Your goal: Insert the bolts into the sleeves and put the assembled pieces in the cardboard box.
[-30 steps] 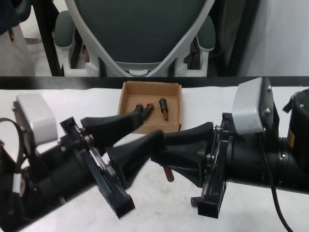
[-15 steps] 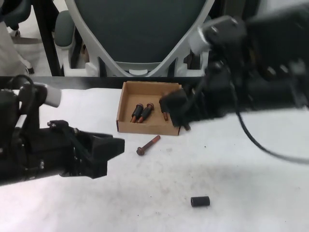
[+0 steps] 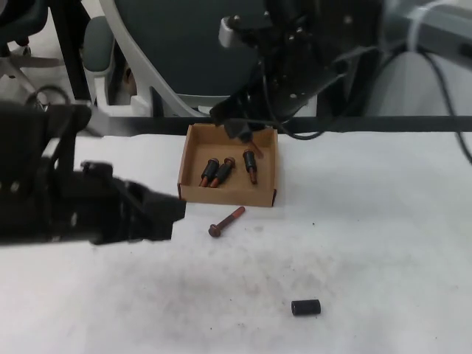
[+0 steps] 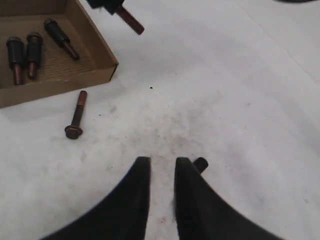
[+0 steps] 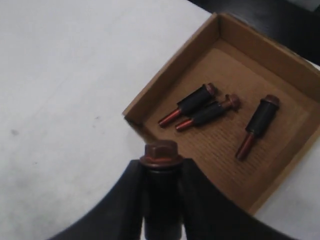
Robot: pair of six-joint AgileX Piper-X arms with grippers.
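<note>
Fingers of the right gripper (image 5: 161, 167) are pressed against a black cylindrical sleeve with a copper-coloured hex-head bolt (image 5: 160, 152) seated in it, the bolt's head standing just past the fingertips. Below and just ahead of this gripper lies the shallow brown cardboard box (image 5: 165, 75), open at the top. On its floor lie three assembled bolt-and-sleeve pieces (image 5: 210, 114): two side by side and nearly touching, the third a little apart.

The left gripper (image 4: 162, 162) hangs well above the white bench top (image 4: 240, 100), its two black fingers drawn close with a slim gap between them and nothing in it. A loose black sleeve (image 4: 201, 163) lies on the bench well below the fingertips. Farther ahead of this gripper a bare copper-coloured bolt (image 4: 76, 115) lies on the bench, near the box's outer wall but not touching it.
</note>
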